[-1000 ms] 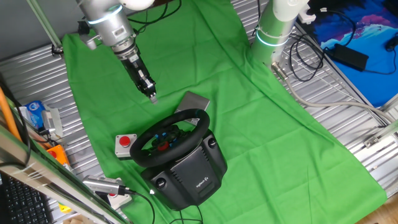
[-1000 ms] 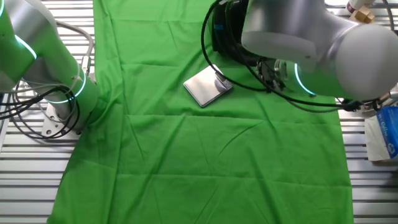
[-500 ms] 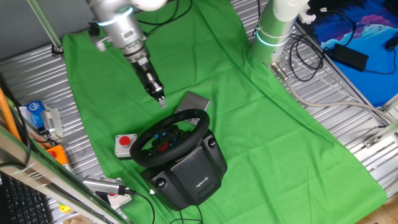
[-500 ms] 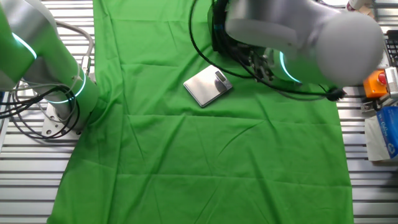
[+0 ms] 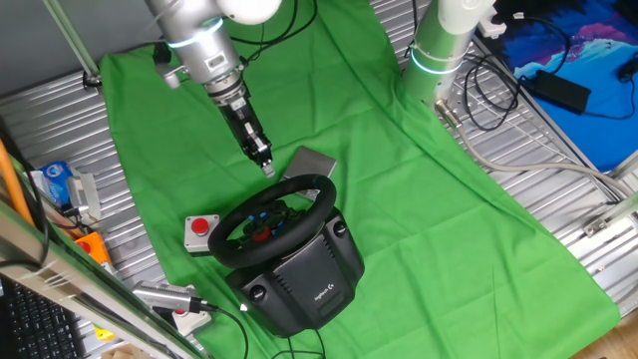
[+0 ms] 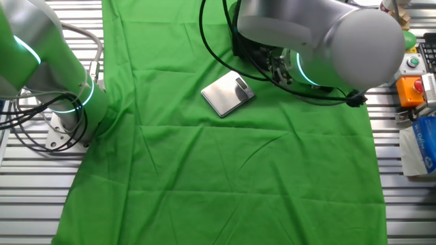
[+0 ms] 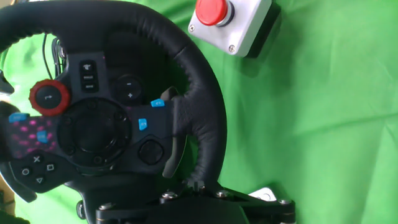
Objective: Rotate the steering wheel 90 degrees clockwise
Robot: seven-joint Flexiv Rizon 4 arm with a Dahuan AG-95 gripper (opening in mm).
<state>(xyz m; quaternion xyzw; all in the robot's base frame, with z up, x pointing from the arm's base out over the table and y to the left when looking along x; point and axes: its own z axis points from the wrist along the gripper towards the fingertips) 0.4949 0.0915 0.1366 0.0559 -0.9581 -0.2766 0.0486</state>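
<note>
The steering wheel (image 5: 274, 211) is a black round rim with red and blue buttons on its hub, on a bulky black base (image 5: 304, 274) near the front of the green cloth. My gripper (image 5: 266, 169) hangs just above the rim's far edge, its narrow fingers together and holding nothing. In the hand view the wheel (image 7: 199, 93) fills the left and middle, the hub (image 7: 93, 127) shows, and my gripper (image 7: 199, 185) is close to the rim's lower part. In the other fixed view my arm (image 6: 320, 34) hides the wheel.
A small grey box with a red button (image 5: 201, 230) lies left of the wheel, but right of it in the hand view (image 7: 230, 22). A flat silver plate (image 5: 313, 162) (image 6: 228, 94) lies behind the wheel. A second arm's base (image 5: 439, 50) stands at the back.
My gripper has moved right and down across the cloth, from well behind the wheel to just above its far rim. The wheel has not turned.
</note>
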